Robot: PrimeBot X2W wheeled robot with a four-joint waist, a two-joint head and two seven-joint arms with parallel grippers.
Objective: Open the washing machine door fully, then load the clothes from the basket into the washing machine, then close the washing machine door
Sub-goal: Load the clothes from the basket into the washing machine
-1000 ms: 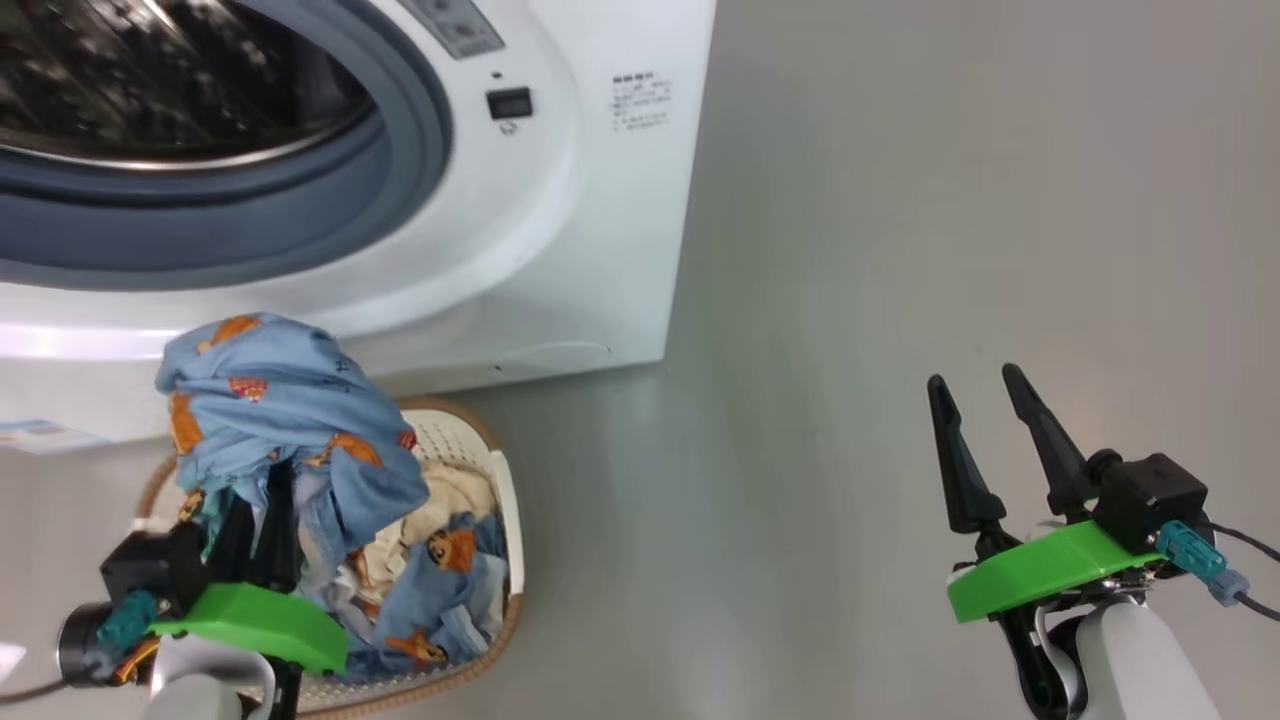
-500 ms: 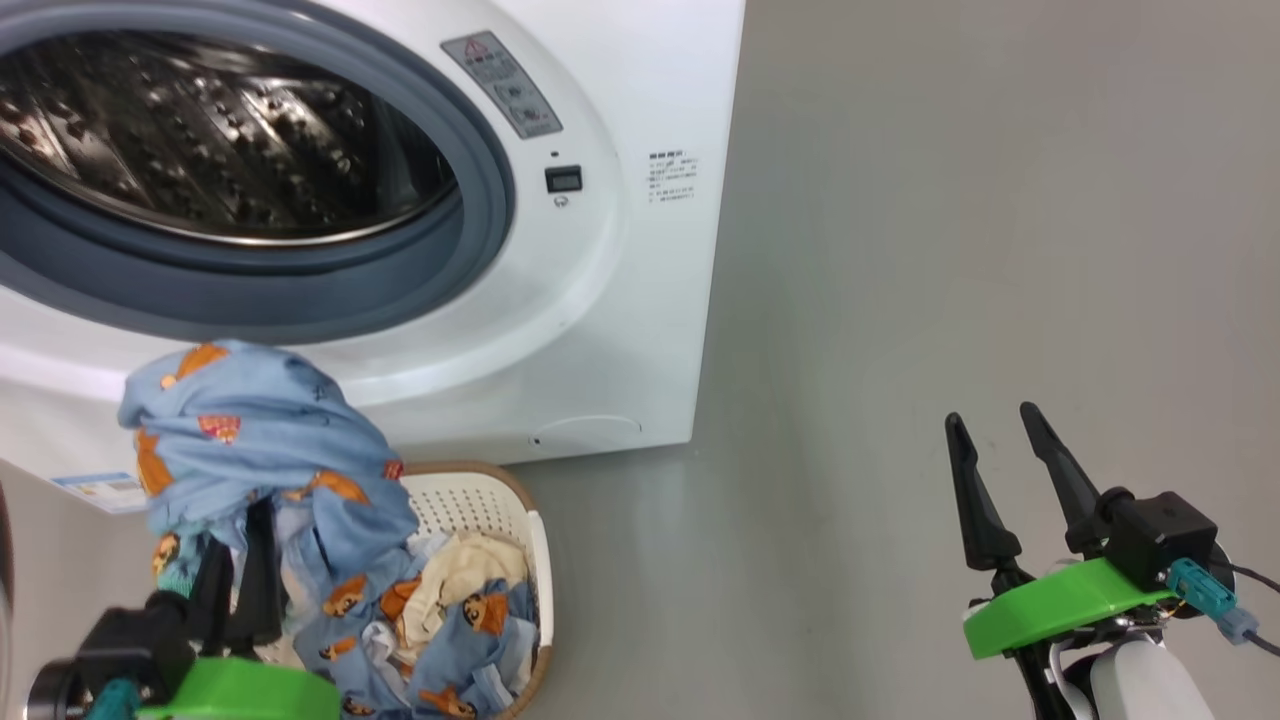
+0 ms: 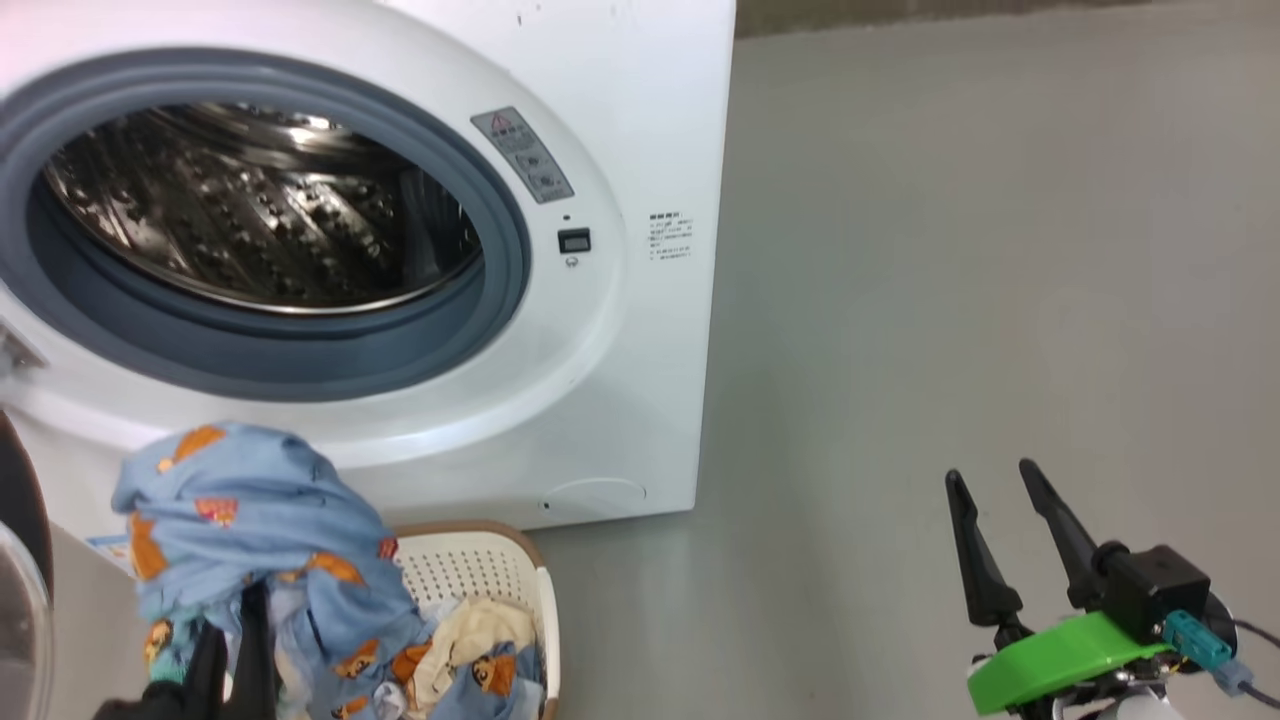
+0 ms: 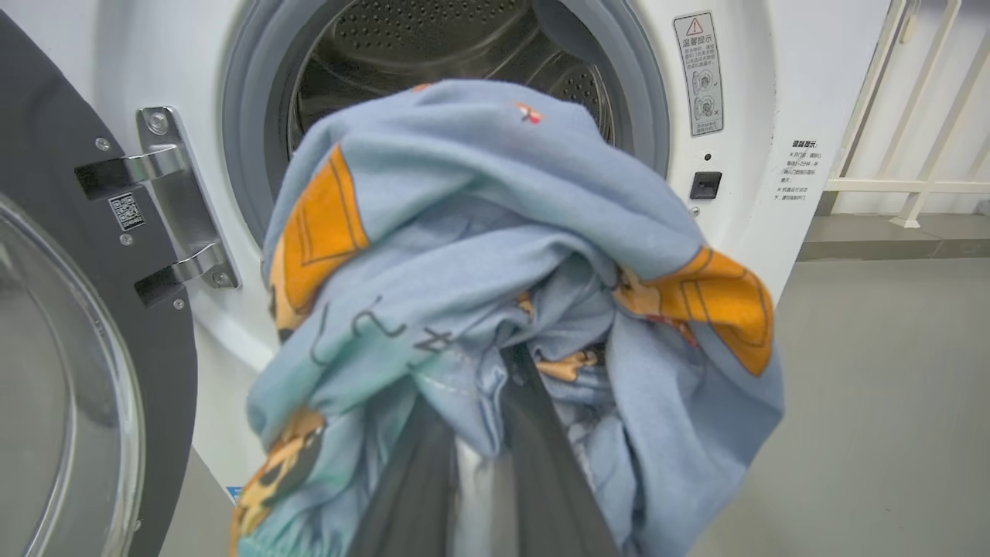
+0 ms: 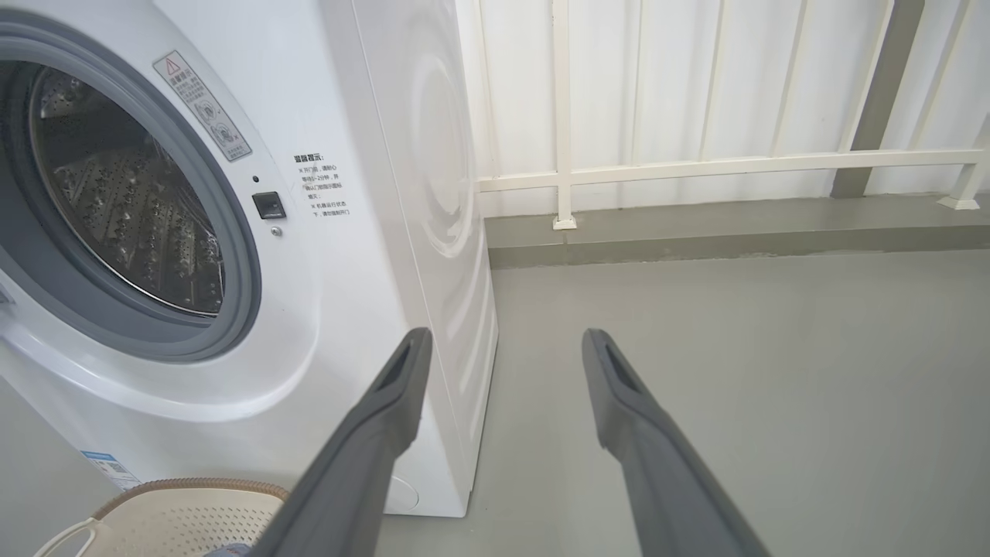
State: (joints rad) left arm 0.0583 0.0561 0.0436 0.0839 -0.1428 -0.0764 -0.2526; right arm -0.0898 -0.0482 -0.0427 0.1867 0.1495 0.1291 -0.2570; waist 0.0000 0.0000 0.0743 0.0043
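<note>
Clothes (image 3: 250,520) in light blue, bunched and pinched between the left gripper's (image 4: 483,456) closed fingers, held above the basket's (image 3: 545,610) left edge, below the washing machine's (image 3: 640,350) open drum (image 3: 260,230), right gripper (image 3: 990,472) spread wide, empty, over the floor (image 3: 950,250)

The head camera has tilted upward, so the whole picture has shifted downward; this is no move of the things. The washing machine (image 3: 640,120) now shows the full opening of its drum (image 3: 260,220), cut off before. The washing machine door (image 3: 18,500) has come in at the left edge. The left gripper (image 3: 232,650), clamped on the clothes (image 3: 240,510), now sits at the bottom edge, its green mount out of frame. The right gripper (image 3: 988,472) likewise sits lower.
</note>
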